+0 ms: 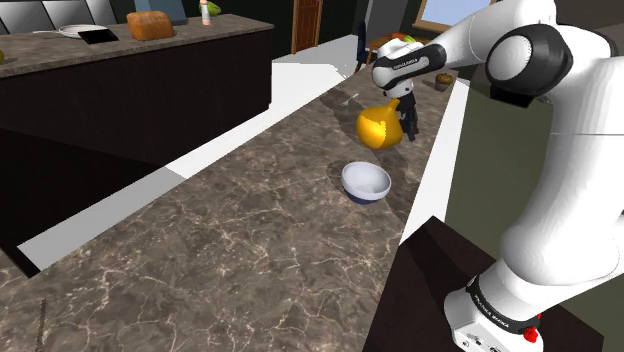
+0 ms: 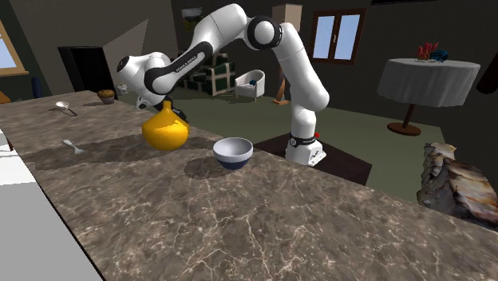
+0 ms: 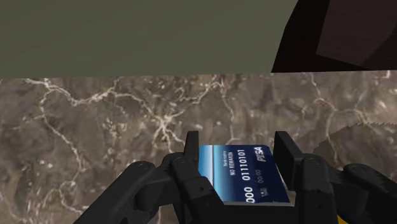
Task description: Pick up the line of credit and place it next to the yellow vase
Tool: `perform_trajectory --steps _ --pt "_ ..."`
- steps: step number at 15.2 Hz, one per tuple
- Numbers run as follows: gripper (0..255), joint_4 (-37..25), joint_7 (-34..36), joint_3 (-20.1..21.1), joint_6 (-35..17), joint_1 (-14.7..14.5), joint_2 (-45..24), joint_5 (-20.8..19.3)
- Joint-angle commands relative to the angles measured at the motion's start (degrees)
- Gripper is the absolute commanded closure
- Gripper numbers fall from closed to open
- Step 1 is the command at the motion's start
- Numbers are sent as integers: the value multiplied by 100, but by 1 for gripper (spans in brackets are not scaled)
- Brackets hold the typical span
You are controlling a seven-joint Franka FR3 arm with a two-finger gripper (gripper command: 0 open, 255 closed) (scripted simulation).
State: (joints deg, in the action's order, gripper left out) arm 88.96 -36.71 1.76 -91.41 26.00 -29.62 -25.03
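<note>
Hand [image 3: 236, 145] with card [image 3: 238, 173] beside yellow vase [image 1: 378, 128]

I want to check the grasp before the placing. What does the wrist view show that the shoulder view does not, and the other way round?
Wrist view adds: the blue credit card, clasped between the two black fingers of the gripper, its printed digits readable. Shoulder view adds: the yellow vase standing just in front of the hand, and a white bowl nearer the stand. Both share: the brown marbled counter and the gripper.
</note>
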Motion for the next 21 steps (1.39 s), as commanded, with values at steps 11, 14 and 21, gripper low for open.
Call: perform_trajectory --steps 11,14,21 --pt "0 -376 3 244 -51 20 -344 71" --pt "0 -815 -43 294 308 -44 -435 86" --pt "0 -815 -43 294 308 -43 -435 86"
